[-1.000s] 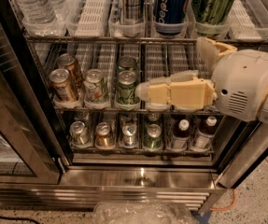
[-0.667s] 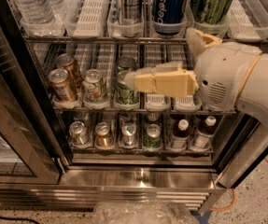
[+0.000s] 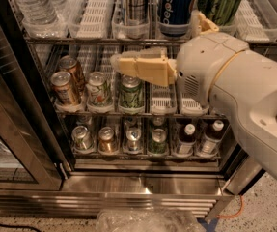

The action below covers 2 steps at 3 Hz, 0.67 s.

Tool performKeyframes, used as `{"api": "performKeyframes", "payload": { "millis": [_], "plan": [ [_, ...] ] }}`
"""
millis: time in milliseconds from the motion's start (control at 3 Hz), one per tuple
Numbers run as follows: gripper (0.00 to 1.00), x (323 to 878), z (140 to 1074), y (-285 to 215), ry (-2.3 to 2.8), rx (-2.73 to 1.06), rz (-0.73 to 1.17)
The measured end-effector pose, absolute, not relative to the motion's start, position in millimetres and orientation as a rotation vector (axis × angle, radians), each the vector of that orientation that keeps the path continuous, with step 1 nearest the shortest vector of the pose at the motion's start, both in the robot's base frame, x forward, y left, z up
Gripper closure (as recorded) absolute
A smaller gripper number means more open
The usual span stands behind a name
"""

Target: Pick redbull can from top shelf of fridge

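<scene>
The redbull can [image 3: 137, 3], slim and silver with dark checked blocks, stands in a clear lane bin on the top shelf [image 3: 94, 13] of the fridge [image 3: 143, 182]; its top is cut off by the frame edge. My gripper [image 3: 123, 64], cream-coloured, points left in front of the middle rack. It sits just below the top shelf's front wire, a little under and right of the redbull can, not touching it. The big white arm [image 3: 234, 86] fills the right side and hides part of the middle rack.
A dark blue Pepsi can [image 3: 176, 6] and a wide green can [image 3: 222, 1] stand right of the redbull can; water bottles [image 3: 32, 6] stand at the left. Several cans [image 3: 97, 88] fill the middle rack, cans and bottles [image 3: 133, 139] the lower one. The dark-framed glass door [image 3: 7, 120] is open at left.
The arm has moved left and up. The gripper went from the middle rack's right side to just under the top shelf, below the redbull can.
</scene>
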State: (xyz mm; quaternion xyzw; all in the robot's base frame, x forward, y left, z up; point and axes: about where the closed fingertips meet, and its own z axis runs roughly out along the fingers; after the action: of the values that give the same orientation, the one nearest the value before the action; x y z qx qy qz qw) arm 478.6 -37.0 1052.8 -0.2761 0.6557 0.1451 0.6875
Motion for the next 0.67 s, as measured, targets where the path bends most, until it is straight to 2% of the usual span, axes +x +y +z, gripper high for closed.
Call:
{"api": "performKeyframes", "payload": {
  "millis": [667],
  "plan": [
    [0.0,475.9,1056.9,-23.5,1.441,-0.654,0.29]
  ]
}}
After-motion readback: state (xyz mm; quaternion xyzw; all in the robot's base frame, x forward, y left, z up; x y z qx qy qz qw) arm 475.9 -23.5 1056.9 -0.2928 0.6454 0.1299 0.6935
